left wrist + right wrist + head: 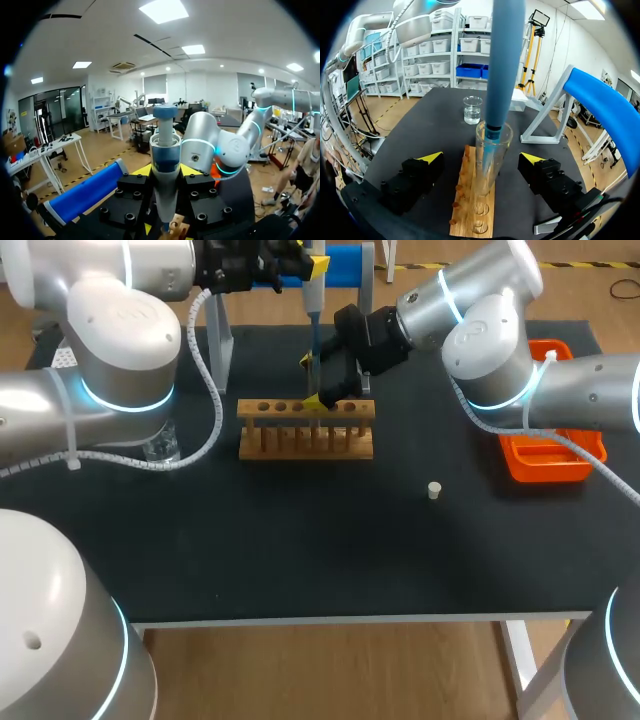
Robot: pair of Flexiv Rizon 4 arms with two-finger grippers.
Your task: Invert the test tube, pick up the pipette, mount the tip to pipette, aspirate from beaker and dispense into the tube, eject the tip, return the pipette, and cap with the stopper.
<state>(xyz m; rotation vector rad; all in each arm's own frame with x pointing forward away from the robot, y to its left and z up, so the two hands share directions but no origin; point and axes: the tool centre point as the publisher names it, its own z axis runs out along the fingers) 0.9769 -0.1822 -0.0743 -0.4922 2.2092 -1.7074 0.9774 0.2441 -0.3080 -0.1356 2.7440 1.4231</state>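
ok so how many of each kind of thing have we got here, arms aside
test tube: 1
beaker: 1
pipette: 1
stopper: 1
wooden rack: 1
orange tray: 1
blue-topped stand: 1
total: 7

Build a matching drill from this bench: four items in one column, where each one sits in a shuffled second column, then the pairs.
Items
1. pipette
2. test tube
3. stopper
4. beaker

Places
A. lying alone on the black tabletop, apart from the rack
B. clamped in the left tool, lower end inside the tube
C. upright in the rack, with the right tool open around it
D. standing on the tabletop off the rack's end, near the left arm

Pairs: 1-B, 2-C, 3-A, 4-D
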